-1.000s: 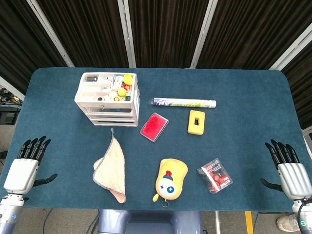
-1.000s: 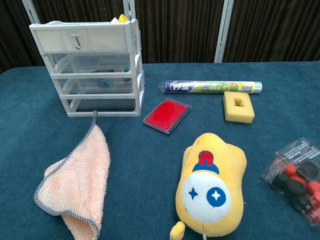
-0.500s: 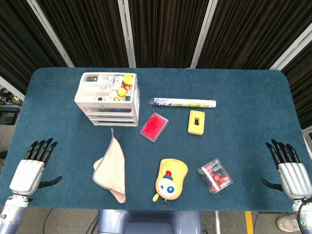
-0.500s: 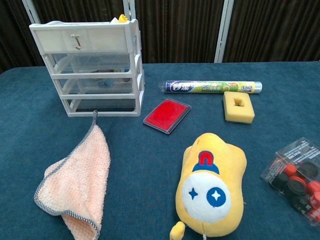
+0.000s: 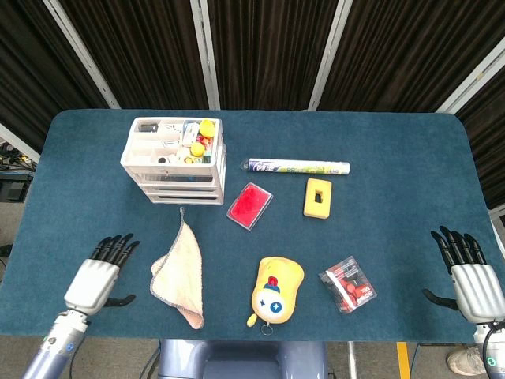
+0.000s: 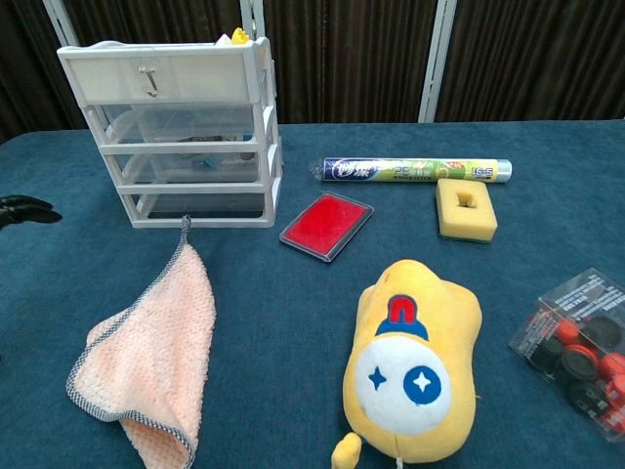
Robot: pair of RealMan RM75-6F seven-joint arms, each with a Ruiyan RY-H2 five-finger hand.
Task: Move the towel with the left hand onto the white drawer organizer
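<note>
Head view: towel [image 5: 180, 273] lengthwise toward organizer [image 5: 175, 160]

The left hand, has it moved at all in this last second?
Yes. In the head view the left hand has moved in from the table's left edge toward the towel, which lies crumpled and untouched. Its fingers are spread, holding nothing.

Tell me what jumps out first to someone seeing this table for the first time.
The yellow plush toy at the front centre grabs the eye first, lying flat on the dark blue table. Next comes the pink towel, crumpled to its left just in front of the white drawer organizer, whose top tray is full of small items. The left hand hovers open beside the towel, while the right hand waits open at the far right edge.
</note>
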